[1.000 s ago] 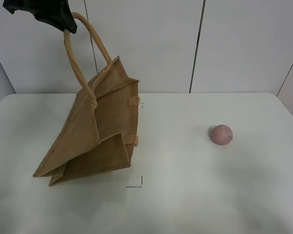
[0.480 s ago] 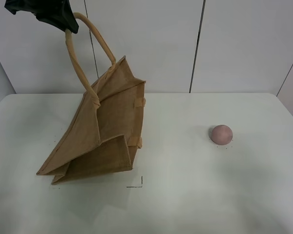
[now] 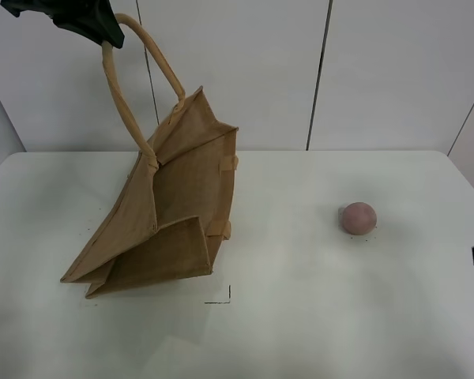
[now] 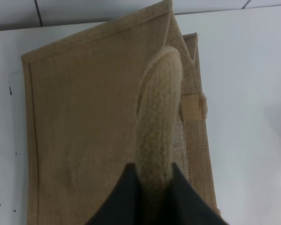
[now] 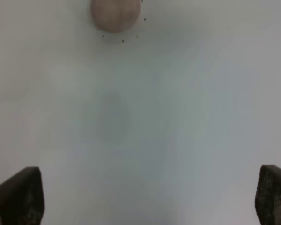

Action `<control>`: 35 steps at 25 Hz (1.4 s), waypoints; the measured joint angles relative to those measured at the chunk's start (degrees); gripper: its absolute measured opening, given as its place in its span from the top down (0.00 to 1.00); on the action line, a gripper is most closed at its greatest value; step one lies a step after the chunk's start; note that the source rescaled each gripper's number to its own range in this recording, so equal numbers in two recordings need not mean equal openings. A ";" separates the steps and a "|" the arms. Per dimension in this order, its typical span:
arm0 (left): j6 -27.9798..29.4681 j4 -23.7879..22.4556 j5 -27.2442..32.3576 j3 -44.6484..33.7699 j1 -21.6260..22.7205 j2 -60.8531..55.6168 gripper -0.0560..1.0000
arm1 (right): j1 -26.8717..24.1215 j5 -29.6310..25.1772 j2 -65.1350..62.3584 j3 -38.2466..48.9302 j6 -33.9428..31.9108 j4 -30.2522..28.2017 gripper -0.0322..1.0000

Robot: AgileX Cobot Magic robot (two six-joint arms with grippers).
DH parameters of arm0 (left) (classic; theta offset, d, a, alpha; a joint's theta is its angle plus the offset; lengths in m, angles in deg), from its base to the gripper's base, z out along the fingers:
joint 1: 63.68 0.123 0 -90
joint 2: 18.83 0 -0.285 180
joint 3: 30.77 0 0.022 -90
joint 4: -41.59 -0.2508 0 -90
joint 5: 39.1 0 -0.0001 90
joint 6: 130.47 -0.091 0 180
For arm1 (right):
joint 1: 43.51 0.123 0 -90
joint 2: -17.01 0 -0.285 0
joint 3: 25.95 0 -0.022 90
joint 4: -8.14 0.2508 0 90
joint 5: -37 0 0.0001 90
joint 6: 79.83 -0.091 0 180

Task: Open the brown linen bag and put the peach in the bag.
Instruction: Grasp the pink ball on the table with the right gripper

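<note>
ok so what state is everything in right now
brown linen bag: hung by one handle, tilted, lower edge on the table, partly folded
peach: loose on the table, apart from the bag
left gripper: shut on the bag's handle
right gripper: open, empty, short of the peach

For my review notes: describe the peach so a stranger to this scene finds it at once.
Start with the white table that fills the high view. The brown linen bag stands tilted on the left of that view; the peach lies alone on the right, well apart from it. It is the only small, round, dull pink thing there.
</note>
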 joint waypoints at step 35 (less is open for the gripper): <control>-0.84 0.00 0.00 0.00 0.00 0.00 0.95 | 6.01 4.83 84.31 -48.77 2.24 1.17 0.00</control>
